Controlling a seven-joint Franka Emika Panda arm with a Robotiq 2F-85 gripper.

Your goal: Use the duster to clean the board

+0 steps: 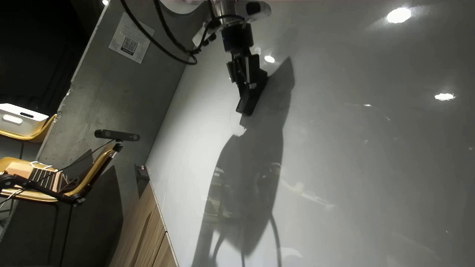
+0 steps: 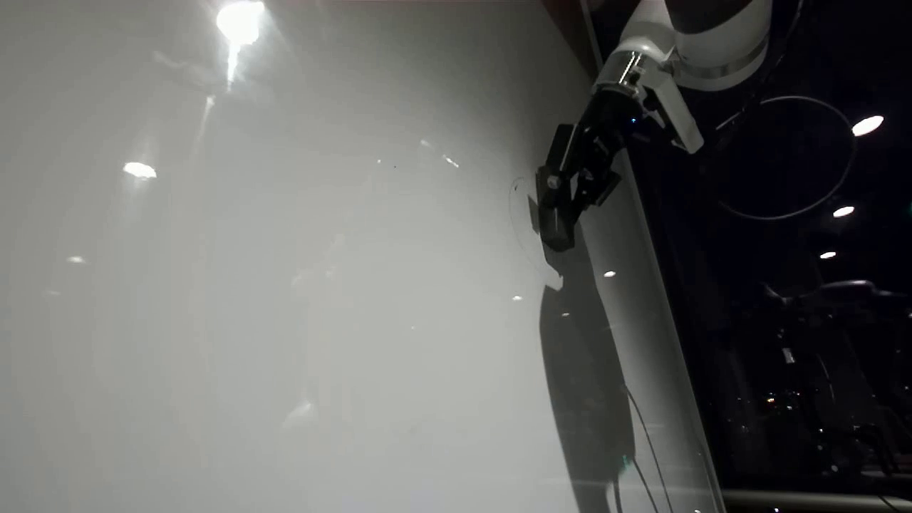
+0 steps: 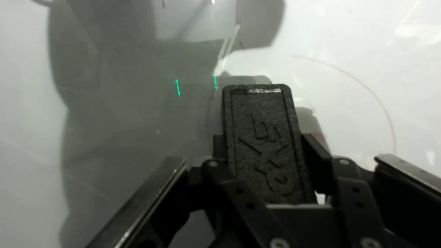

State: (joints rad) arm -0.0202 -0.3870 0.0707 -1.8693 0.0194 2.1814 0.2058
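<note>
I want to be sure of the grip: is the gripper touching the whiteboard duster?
Touching. In the wrist view, the gripper has its fingers against both long sides of the whiteboard duster, with no gap showing.
</note>
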